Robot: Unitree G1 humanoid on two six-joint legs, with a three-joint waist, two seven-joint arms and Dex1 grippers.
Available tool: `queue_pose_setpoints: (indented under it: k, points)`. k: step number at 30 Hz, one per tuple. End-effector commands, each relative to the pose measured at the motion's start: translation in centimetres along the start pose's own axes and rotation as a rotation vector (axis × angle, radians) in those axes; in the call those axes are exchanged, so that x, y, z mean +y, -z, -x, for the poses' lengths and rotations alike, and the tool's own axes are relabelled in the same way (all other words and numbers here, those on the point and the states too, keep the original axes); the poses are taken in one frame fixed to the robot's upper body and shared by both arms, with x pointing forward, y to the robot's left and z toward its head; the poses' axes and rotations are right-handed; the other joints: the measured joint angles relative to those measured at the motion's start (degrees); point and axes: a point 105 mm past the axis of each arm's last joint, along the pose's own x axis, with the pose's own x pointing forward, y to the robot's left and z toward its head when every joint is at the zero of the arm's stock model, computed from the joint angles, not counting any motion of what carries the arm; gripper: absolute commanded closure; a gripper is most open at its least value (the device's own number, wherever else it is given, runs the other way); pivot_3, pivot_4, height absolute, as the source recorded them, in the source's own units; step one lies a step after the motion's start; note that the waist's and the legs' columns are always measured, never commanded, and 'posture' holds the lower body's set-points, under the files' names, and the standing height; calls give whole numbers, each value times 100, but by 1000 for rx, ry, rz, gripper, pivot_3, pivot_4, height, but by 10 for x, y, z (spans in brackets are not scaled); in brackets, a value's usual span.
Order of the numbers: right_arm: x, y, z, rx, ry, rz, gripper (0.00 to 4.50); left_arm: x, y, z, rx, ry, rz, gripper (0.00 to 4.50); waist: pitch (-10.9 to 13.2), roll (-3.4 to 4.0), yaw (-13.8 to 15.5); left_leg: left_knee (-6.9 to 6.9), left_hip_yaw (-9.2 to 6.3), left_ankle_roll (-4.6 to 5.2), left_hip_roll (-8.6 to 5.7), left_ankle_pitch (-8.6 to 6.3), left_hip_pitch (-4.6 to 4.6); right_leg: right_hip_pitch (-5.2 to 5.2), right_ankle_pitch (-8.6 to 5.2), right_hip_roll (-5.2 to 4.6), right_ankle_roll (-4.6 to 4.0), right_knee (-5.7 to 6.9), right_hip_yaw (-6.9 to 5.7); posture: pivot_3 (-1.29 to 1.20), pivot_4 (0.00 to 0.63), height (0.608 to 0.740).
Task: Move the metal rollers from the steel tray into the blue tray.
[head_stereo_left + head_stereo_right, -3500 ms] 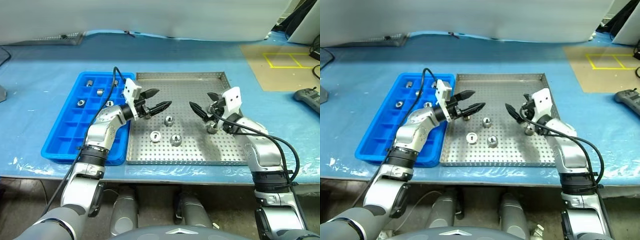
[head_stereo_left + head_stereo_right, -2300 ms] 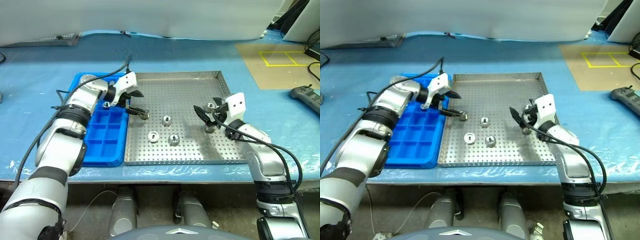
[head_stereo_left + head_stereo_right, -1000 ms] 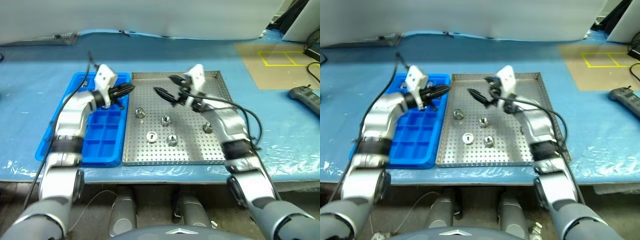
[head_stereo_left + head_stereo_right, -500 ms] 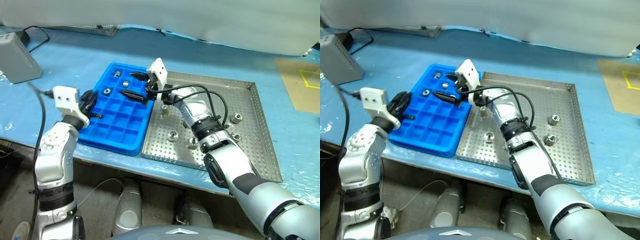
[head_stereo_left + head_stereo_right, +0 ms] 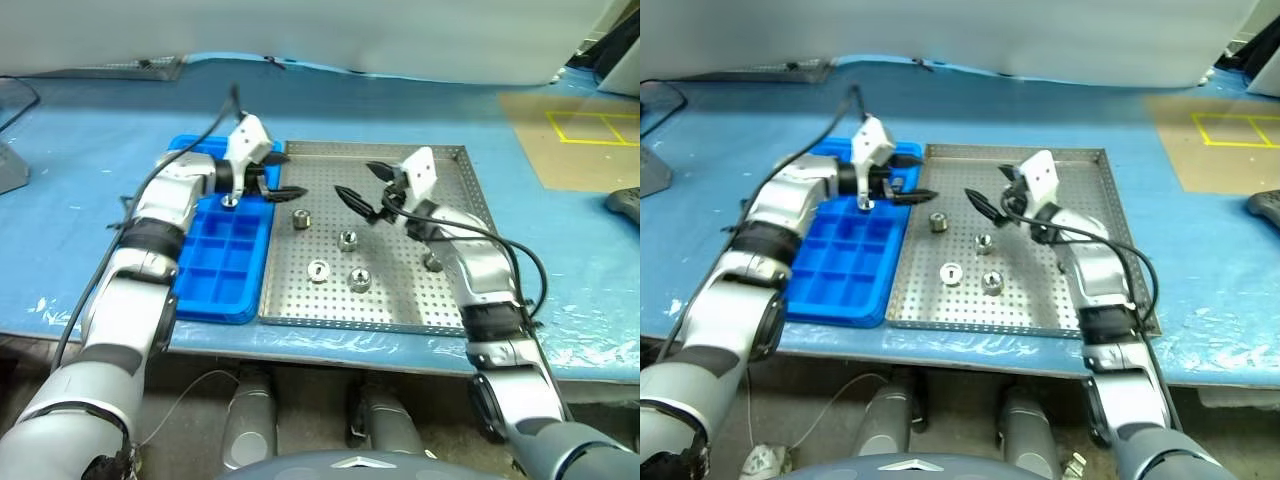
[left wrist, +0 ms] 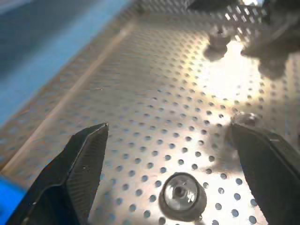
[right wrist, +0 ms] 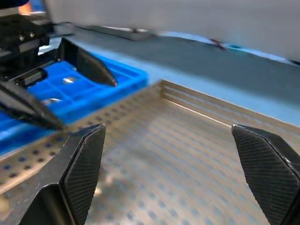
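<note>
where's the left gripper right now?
In the head views the left gripper hangs open over the seam between the blue tray and the steel tray, at their far end, empty, with the nearest roller just below its fingers.

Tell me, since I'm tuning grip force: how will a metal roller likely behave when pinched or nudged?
The metal rollers look solid and rigid, likely heavy for their size. Their shiny sides may slip between fingertips. On the steel tray they sit flat on end, so they would probably slide; tipped over, they'd likely roll.

Workshop bench: blue protective sheet (image 5: 90, 170); yellow floor tape (image 5: 585, 128); perforated steel tray (image 5: 460, 310)
</note>
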Motion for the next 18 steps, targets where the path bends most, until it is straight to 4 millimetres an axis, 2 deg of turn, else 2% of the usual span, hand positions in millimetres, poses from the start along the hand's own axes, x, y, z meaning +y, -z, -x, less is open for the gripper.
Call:
queue_pose_setpoints:
  k: [1,5,10,15,18]
  points:
    - [0,-22,12,-65,52,14,0,3,11,-7,151,15,-130,61,0,0,-135,-1,2,5,0,-3,1,0,-2,1,-3,-1,-1,-324,150,740]
    - [-1,-18,25,-51,119,0,0,-3,16,-15,250,82,-183,61,0,0,-239,-1,6,31,3,-20,6,0,-14,5,-22,-3,3,-368,150,740]
    - [-2,-14,31,-37,152,-9,0,3,16,-9,316,77,-221,61,1,-1,-230,9,13,39,5,-20,25,7,-15,-1,-24,-4,25,-375,150,740]
    - [-1,-9,30,-26,157,-14,0,14,7,0,327,26,-245,61,1,-1,-201,15,18,46,0,-16,41,25,-13,-4,-25,-3,37,-366,150,740]
    - [2,-8,29,-25,157,-16,0,17,11,8,359,26,-250,61,1,-1,-200,12,18,48,1,-17,41,24,-13,-3,-25,-3,37,-368,150,740]
